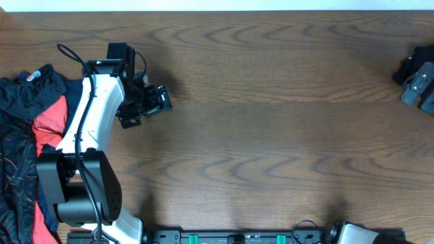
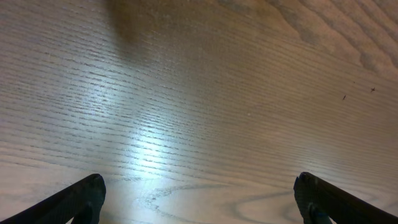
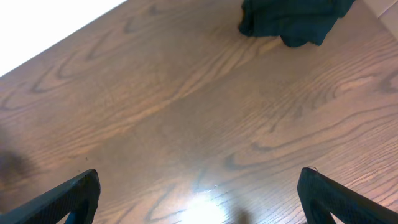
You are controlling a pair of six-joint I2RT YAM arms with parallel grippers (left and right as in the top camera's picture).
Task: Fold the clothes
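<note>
Overhead: clothes [image 1: 15, 102] sit heaped at the left edge of the table [image 1: 271, 135], partly cut off by the frame. The heap's long axis runs far-to-near along that edge, i.e. top-to-bottom in the pic. At the far end is a plain black garment [image 1: 24, 91] with a small white/red logo patch [image 1: 32, 76] pointing twd the far edge. A red piece [image 1: 49, 120] shows just below it. A black patterned piece [image 1: 13, 176] fills the near part, w/ thin reddish lines on it. Nothing is spread flat; all is crumpled and overlapping.

The left arm [image 1: 91, 129], white w/ black joints, reaches from the near-left base up past the heap's right margin, and its wrist turns right. The left gripper [image 2: 199, 180] is over bare wood to the right of the heap, clear of the cloth. Left wrist view: both fingers [image 2: 81, 199] sit at the bottom corners, spread wide, w/ only wood grain and a glare spot between them. Released, nothing held.

Right side: a dark fabric bundle [image 1: 415, 81] lies at the right edge, far half of the table, well apart from the heap and cut by the frame. Its axis can't be told.

Right wrist view: the same dark fabric [image 3: 289, 22] is at top, beyond the right gripper [image 3: 199, 177], not touching it. Its fingers [image 3: 74, 196] are wide apart at the bottom corners w/ bare wood between. Released, empty.
</note>
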